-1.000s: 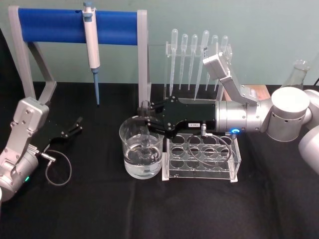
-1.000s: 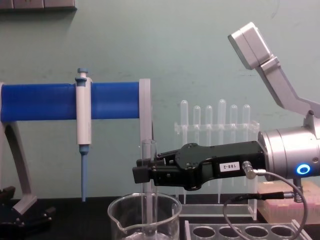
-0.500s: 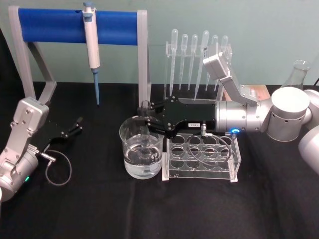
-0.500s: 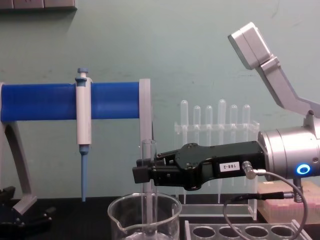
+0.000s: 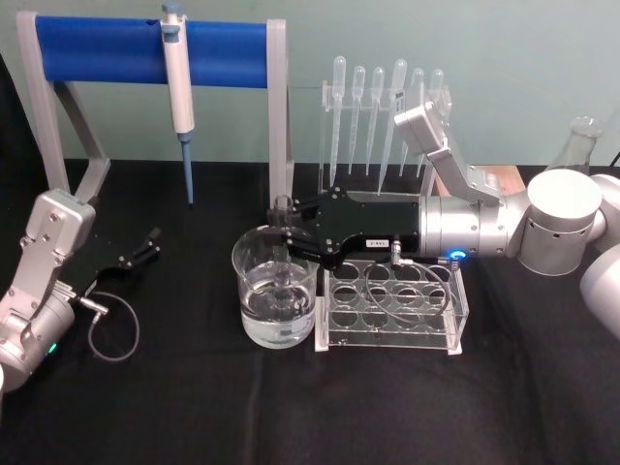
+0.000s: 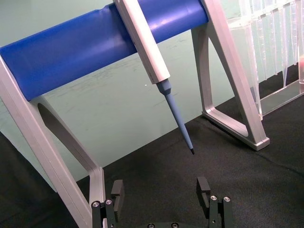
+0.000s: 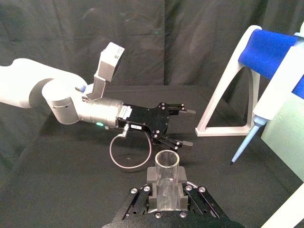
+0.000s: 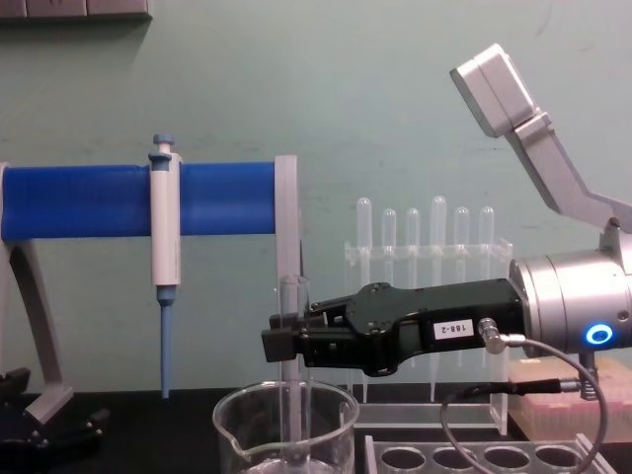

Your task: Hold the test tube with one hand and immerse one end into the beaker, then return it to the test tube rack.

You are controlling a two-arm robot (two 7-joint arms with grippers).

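Right tool (image 5: pixel 283 238) reaching in from the right, level over the clear rack (image 5: pixel 392 306), clamped on the upper part of the test tube (image 8: pixel 293 375). Held upright, open rim just above the black jaws, lower end down inside the beaker (image 5: pixel 274 292) and dipped into the clear liquid there. Seen from the chest, passing straight down through the beaker's mouth, pouring spout turned to the left. Seen from the right wrist, tube mouth (image 7: pixel 166 164) gripped between the two pads, round rim facing the camera.

Beaker standing on the black worktop (image 5: pixel 194 407), touching or just beside the left end of the clear rack of round holes. Behind the rack, a row of plastic pipettes (image 5: pixel 380 107) hanging bulbs-up in their own clear stand. Far right, by the right arm's elbow, a glass conical flask (image 5: pixel 579 143).

Left tool (image 5: pixel 147 244) parked low on the left of the worktop, well apart from the beaker, fingers spread wide with nothing between them; from its wrist camera, two black fingertips (image 6: pixel 117 191) apart over bare black cloth. Behind, a white-and-blue pipettor (image 5: pixel 178 92) hanging tip-down from the blue bar (image 5: pixel 97 50) of a grey stand.
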